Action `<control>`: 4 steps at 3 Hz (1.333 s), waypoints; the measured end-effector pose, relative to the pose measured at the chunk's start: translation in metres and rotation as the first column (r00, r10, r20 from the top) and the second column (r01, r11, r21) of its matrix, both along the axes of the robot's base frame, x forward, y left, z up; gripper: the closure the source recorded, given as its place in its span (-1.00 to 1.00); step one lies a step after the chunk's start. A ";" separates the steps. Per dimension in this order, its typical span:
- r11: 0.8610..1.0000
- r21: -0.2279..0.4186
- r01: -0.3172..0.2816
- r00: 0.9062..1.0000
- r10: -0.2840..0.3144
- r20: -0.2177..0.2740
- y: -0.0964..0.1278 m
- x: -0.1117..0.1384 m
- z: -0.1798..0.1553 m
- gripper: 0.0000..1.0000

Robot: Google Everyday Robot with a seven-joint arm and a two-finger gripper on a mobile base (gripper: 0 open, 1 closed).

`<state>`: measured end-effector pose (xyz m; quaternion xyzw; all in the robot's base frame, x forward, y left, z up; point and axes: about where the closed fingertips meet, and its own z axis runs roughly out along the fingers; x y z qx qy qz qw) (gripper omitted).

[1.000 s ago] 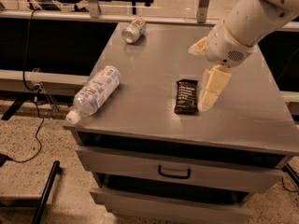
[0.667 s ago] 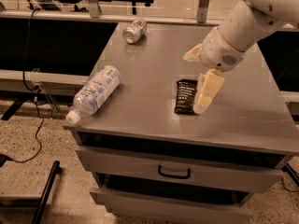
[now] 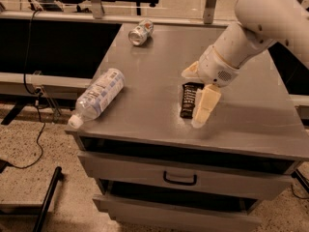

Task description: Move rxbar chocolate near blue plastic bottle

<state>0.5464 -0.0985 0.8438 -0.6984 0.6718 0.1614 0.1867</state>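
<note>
The rxbar chocolate (image 3: 188, 99), a flat dark bar with pale text, lies on the grey cabinet top (image 3: 159, 66) right of centre. The blue plastic bottle (image 3: 98, 95), clear with a pale blue-and-white label and a white cap, lies on its side near the front left corner. My gripper (image 3: 194, 98) hangs from the white arm over the bar. It is open: one cream finger (image 3: 205, 105) reaches down along the bar's right edge and covers part of it, and the other finger (image 3: 190, 72) shows just behind the bar's far end.
A small silver can (image 3: 140, 32) lies on its side at the back left of the cabinet top. The cabinet has drawers below with a dark handle (image 3: 179, 180). Dark benches and cables stand to the left and behind.
My gripper has moved left and slightly down, so the front finger now overlaps the bar's right edge. The bar, bottle and can have not moved.
</note>
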 end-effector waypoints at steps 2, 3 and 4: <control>0.998 -0.040 0.055 0.998 -0.056 -0.023 -0.006 0.010 -0.028 -1.00; 0.989 -0.035 0.147 0.989 -0.147 0.004 -0.029 0.026 -0.027 -1.00; 0.989 -0.035 0.147 0.989 -0.147 0.004 -0.028 0.027 -0.027 -0.96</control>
